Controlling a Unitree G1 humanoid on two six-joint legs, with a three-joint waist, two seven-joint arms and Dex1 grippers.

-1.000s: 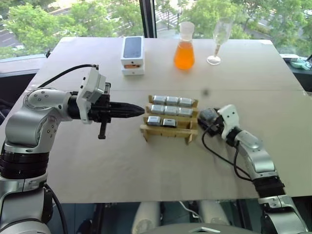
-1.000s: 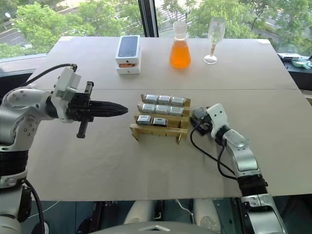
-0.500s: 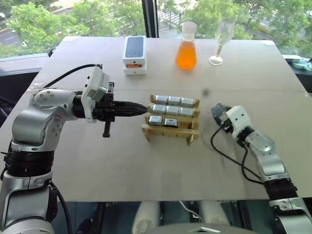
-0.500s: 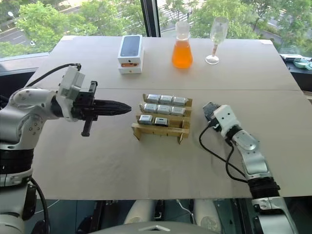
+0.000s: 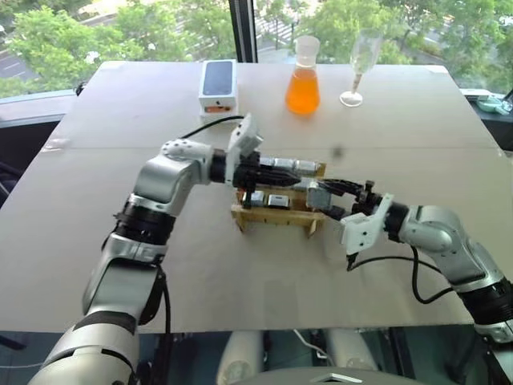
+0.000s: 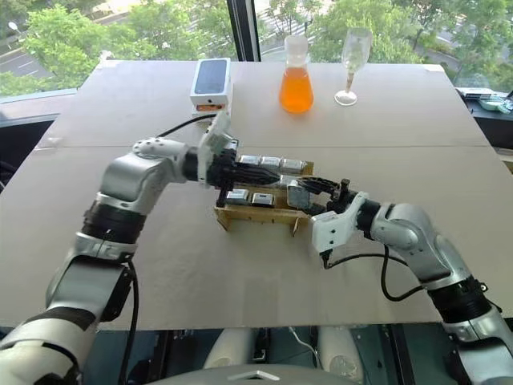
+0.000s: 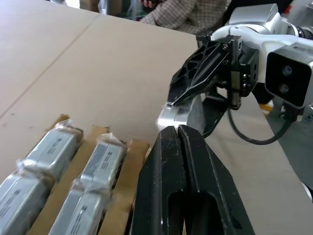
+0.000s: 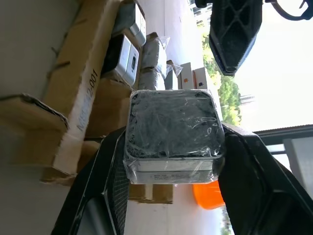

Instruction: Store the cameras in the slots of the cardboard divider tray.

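A tan table (image 5: 240,265) by a window holds the cardboard divider tray (image 5: 276,213) near its middle, with a white phone box (image 5: 217,87), a flask of orange liquid (image 5: 303,76) and an empty wine glass (image 5: 357,68) well behind it. The big change is on the right: a second ago the right gripper (image 5: 327,198) sat low on the table beside the tray's right edge, and it now hangs lifted at the tray's front right corner, its two black fingers clamped on a plastic-wrapped camera (image 8: 172,134). The right wrist view shows that camera square between the fingers, dark face outward, with the tray's cardboard strips and the stored cameras (image 5: 282,166) just beyond it. The left arm has also swung in from the table's left side; the left gripper (image 7: 177,134), its fingers pressed together and holding nothing, now reaches across the top of the tray toward the held camera, its tip just beside it. Eight cameras fill the two back rows and two of the front slots. The front right slot looks empty, so this held camera is probably the last, and it appears set to be handed over to the left gripper, which is about to open to take it.
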